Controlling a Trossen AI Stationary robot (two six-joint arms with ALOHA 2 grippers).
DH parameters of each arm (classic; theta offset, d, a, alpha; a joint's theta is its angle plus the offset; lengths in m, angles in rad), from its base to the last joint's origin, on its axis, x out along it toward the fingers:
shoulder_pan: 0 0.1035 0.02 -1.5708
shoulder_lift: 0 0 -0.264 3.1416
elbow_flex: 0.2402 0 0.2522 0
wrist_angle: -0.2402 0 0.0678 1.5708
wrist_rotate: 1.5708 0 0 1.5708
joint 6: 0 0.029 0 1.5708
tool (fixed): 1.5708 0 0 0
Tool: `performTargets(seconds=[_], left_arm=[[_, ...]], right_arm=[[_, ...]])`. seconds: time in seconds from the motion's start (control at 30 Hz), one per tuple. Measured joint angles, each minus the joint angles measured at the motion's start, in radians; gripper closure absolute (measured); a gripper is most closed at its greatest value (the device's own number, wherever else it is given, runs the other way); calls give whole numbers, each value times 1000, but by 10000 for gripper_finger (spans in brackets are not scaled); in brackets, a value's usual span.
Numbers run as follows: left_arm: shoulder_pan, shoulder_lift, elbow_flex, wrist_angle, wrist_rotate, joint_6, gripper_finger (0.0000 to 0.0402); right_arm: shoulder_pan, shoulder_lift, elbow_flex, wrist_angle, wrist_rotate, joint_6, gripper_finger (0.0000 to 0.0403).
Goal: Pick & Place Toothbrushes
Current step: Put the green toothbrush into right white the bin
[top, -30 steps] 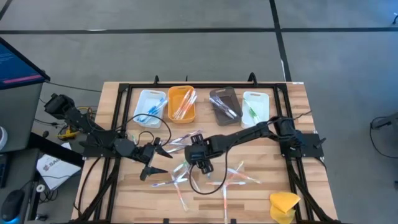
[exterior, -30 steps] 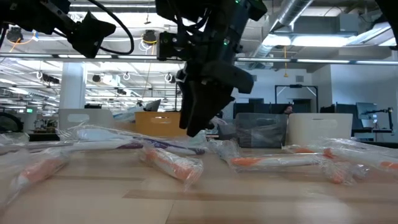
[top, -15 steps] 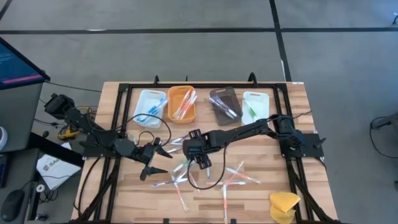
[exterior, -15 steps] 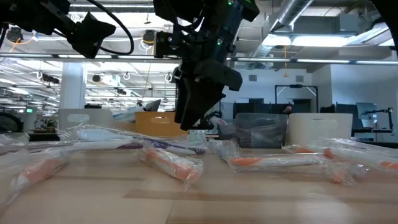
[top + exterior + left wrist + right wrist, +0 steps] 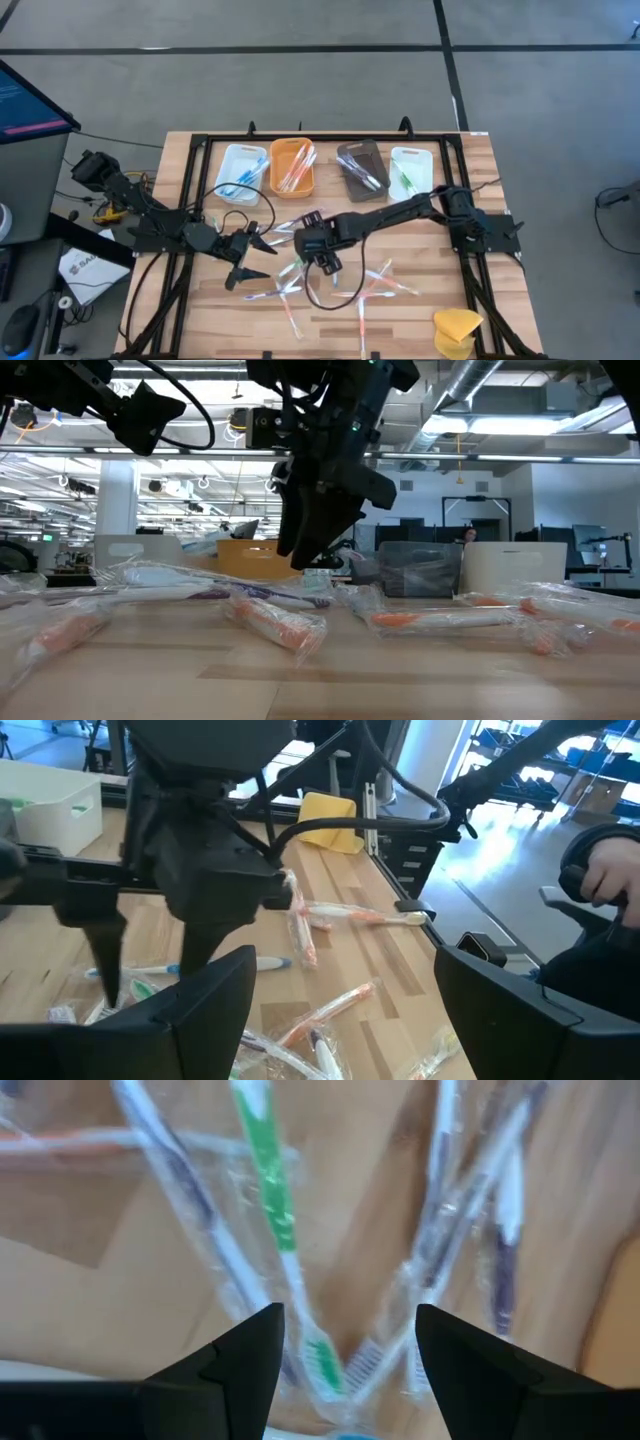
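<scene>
Loose toothbrushes point(image 5: 372, 287) in clear wrappers lie flat on the wooden table's middle and near part. My right gripper point(image 5: 328, 265) hangs open over them and points steeply down, touching nothing. In the right wrist view its fingers point(image 5: 240, 1350) stand on either side of a green-handled toothbrush point(image 5: 268, 1192) and some dark-handled ones point(image 5: 500, 1250) lying below. My left gripper point(image 5: 255, 260) waits open to the left of the pile, almost level, and looks at the right gripper point(image 5: 145, 970). In the low view the right gripper point(image 5: 305, 555) hangs above the wrapped toothbrushes point(image 5: 275, 622).
Four small trays stand in a row at the far edge: white point(image 5: 238, 170), orange point(image 5: 292, 181), dark point(image 5: 360, 170) and white point(image 5: 411, 171), each with toothbrushes in it. A yellow sponge-like lump point(image 5: 456, 328) sits at the near right corner. A black frame point(image 5: 190, 210) borders the table.
My right gripper has rolled a little about its own pointing line and drifted slightly toward the table's left, staying open above the pile. The toothbrushes lie as before.
</scene>
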Motion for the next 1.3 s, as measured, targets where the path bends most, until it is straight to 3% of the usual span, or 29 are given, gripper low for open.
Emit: performTargets(seconds=[0.37,1.3], left_arm=[[0,0,0,-2,0,2,101],[0,0,0,-7,0,3,101]], right_arm=[[10,1,-30,-9,18,-130,180],[6,1,-37,82,41,-159,180]])
